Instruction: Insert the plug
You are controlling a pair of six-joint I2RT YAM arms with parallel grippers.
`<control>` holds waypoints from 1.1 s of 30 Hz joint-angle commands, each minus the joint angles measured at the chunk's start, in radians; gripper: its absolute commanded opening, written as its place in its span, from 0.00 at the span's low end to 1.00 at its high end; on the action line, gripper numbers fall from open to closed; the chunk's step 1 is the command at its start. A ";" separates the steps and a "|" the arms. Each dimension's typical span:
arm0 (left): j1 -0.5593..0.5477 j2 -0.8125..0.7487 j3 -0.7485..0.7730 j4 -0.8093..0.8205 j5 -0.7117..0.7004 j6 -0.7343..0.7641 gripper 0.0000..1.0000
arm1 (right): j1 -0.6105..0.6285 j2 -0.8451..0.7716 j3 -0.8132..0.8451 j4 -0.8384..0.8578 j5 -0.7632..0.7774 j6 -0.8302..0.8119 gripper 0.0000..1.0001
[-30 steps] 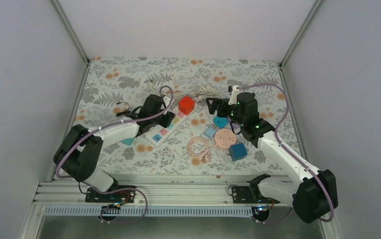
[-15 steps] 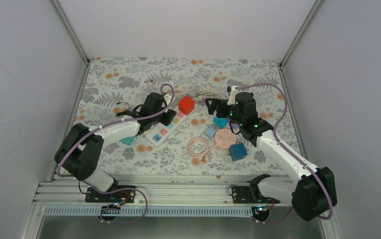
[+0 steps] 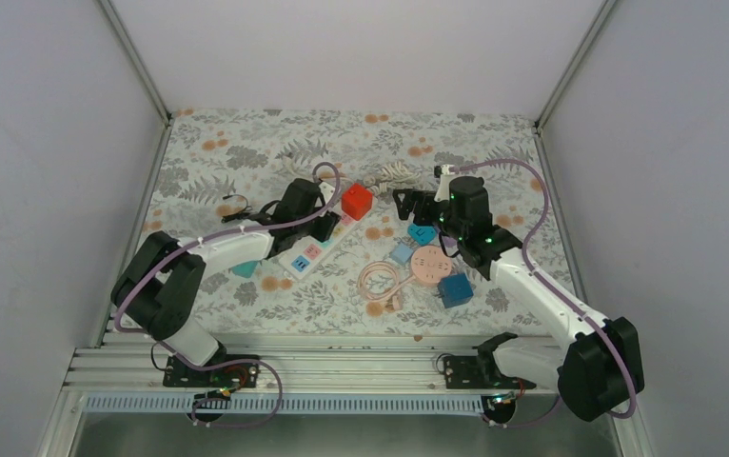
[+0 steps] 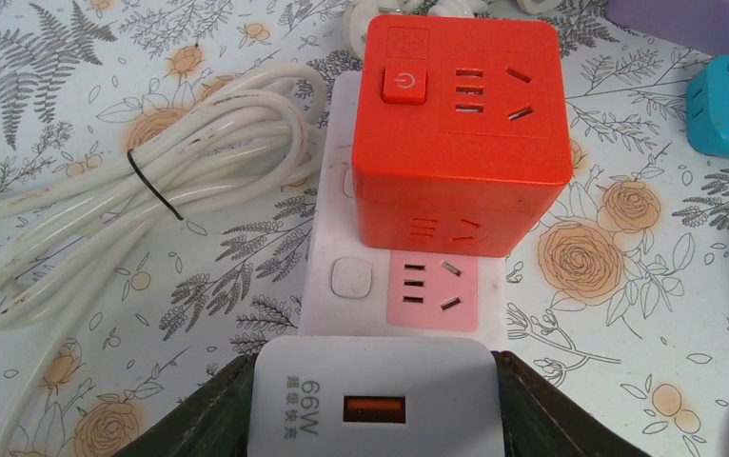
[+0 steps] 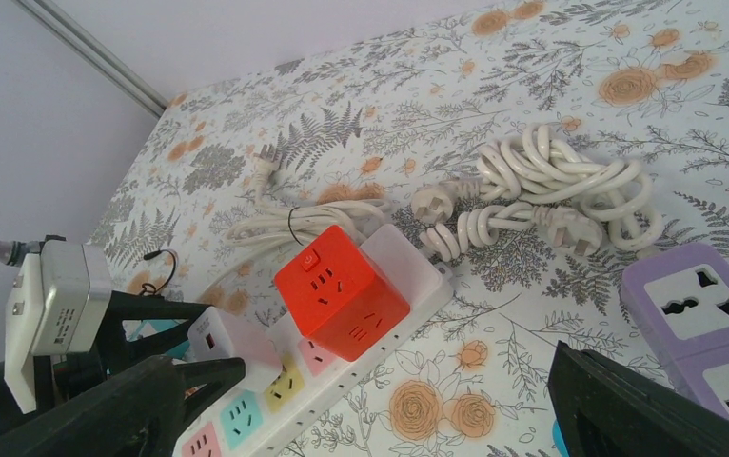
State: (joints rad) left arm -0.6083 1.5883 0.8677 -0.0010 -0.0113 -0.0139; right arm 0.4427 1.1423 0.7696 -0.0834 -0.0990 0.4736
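The left pincer (image 4: 376, 419) is clamped on the white 66W charger (image 4: 342, 376), one finger on each flank, so that its body stays square to the white power strip (image 4: 346, 286) below it; the strip lies slantwise near the middle of the worktop (image 3: 246, 143), a little toward the left edge. The charger sits over the strip just on the near side of the free pink socket (image 4: 429, 286), and beyond that socket the red cube adapter (image 4: 461, 124) is already plugged in; whether the prongs have entered a slot cannot be told, since the charger's own body hides them. The grip from above probably serves to press straight down. The right pincer (image 5: 380, 409) hangs with its fingers wide apart and holds nothing, above the worktop toward the right edge near the purple power strip (image 5: 703, 305); it seems only to be watching. A tied white cord (image 4: 151, 190) lies beside the strip toward the left edge.

Against the frame a second ago, the left arm has crept slightly toward the red cube and its elbow has swung forward; the right arm has barely shifted.
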 commanded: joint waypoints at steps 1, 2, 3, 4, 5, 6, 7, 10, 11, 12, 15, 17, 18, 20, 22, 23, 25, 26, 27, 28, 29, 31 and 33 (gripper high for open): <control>-0.019 0.029 0.013 -0.039 -0.048 -0.001 0.46 | -0.009 0.004 -0.018 0.008 0.021 0.011 0.98; -0.022 0.030 0.015 -0.048 -0.063 0.003 0.46 | -0.009 0.003 -0.017 0.007 0.022 0.010 0.98; -0.022 0.028 0.016 -0.057 -0.076 0.002 0.46 | -0.009 0.003 -0.018 0.007 0.023 0.010 0.98; -0.022 0.028 0.020 -0.067 -0.090 0.006 0.46 | -0.009 0.004 -0.018 0.006 0.025 0.009 0.98; -0.022 0.031 0.026 -0.079 -0.103 0.013 0.46 | -0.009 0.004 -0.018 0.005 0.025 0.009 0.98; -0.022 0.033 0.034 -0.093 -0.114 0.012 0.46 | -0.009 0.004 -0.017 0.005 0.025 0.009 0.98; -0.022 0.034 0.040 -0.105 -0.117 0.008 0.46 | -0.009 0.003 -0.018 0.004 0.023 0.009 0.98; -0.024 0.028 0.041 -0.106 -0.094 0.000 0.46 | -0.010 0.008 -0.019 0.005 0.023 0.007 0.98; -0.024 0.023 0.038 -0.103 -0.097 -0.005 0.46 | -0.009 0.010 -0.019 0.004 0.021 0.007 0.98; -0.024 0.020 0.035 -0.099 -0.093 -0.005 0.46 | -0.010 0.011 -0.018 0.003 0.019 0.007 0.98; -0.024 0.023 0.031 -0.094 -0.075 0.006 0.46 | -0.010 0.012 -0.021 0.003 0.016 0.009 0.98; -0.024 0.031 0.030 -0.089 -0.075 0.007 0.46 | -0.010 0.011 -0.022 0.002 0.015 0.010 0.98; -0.024 0.038 0.028 -0.085 -0.073 0.008 0.46 | -0.011 0.011 -0.021 0.000 0.016 0.010 0.98; -0.024 0.048 0.034 -0.084 -0.083 0.010 0.46 | -0.010 0.008 -0.021 -0.001 0.016 0.009 0.98; -0.022 0.060 0.048 -0.080 -0.091 0.020 0.46 | -0.011 0.004 -0.022 -0.001 0.018 0.008 0.98; -0.022 0.067 0.058 -0.079 -0.087 0.023 0.46 | -0.011 0.005 -0.022 0.000 0.017 0.008 0.98; -0.023 0.078 0.073 -0.076 -0.063 0.025 0.46 | -0.012 0.009 -0.019 0.000 0.014 0.005 0.98; -0.024 0.077 0.071 -0.066 -0.061 0.022 0.46 | -0.012 0.010 -0.017 -0.003 0.014 0.004 0.98; -0.024 0.075 0.063 -0.054 -0.057 0.021 0.46 | -0.012 0.011 -0.014 -0.005 0.014 0.003 0.98; -0.024 0.069 0.053 -0.038 -0.056 0.018 0.46 | -0.012 0.010 -0.013 -0.007 0.017 0.002 0.98; -0.024 0.065 0.043 -0.029 -0.054 0.015 0.46 | -0.012 0.008 -0.015 -0.008 0.018 0.002 0.98; -0.029 0.054 0.017 -0.014 -0.068 0.007 0.46 | -0.012 0.006 -0.016 -0.006 0.020 0.002 0.98; -0.044 0.040 -0.016 0.007 -0.098 -0.003 0.46 | -0.013 0.006 -0.018 -0.003 0.020 0.002 0.98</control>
State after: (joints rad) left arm -0.6319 1.6295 0.9108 -0.0345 -0.0769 -0.0078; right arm 0.4416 1.1507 0.7601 -0.0906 -0.0986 0.4732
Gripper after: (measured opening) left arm 0.536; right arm 0.981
